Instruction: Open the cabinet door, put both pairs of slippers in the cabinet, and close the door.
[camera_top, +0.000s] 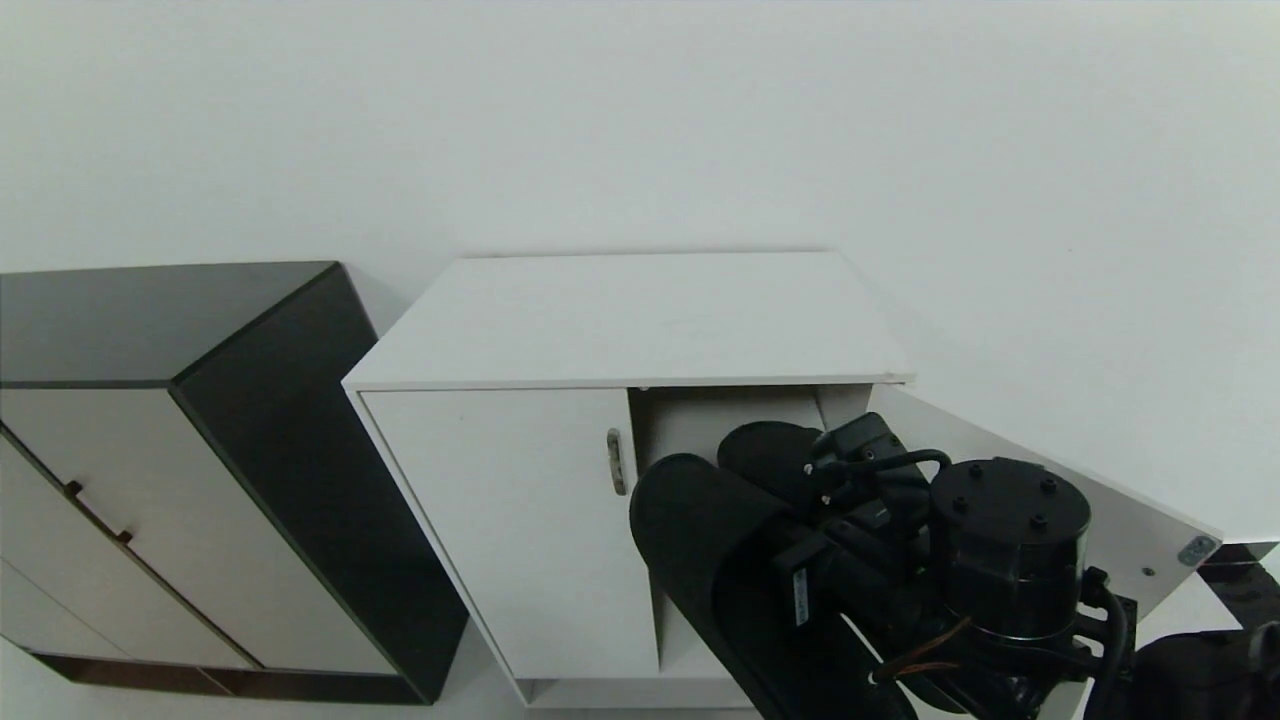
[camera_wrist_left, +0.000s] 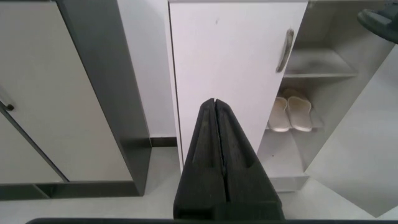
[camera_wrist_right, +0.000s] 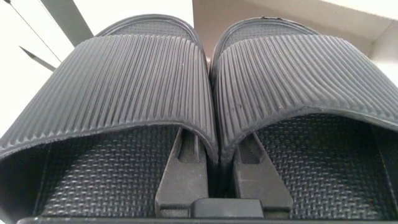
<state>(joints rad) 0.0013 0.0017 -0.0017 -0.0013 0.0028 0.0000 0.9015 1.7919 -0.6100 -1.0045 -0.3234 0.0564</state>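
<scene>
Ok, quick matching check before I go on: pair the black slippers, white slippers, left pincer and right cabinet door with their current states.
1. black slippers
2. white slippers
3. left pincer
4. right door

a. swung open
b. shut, empty
c. inside the cabinet
d. clamped in the right pincer

Pairs: 1-d, 2-c, 3-b, 4-a.
</scene>
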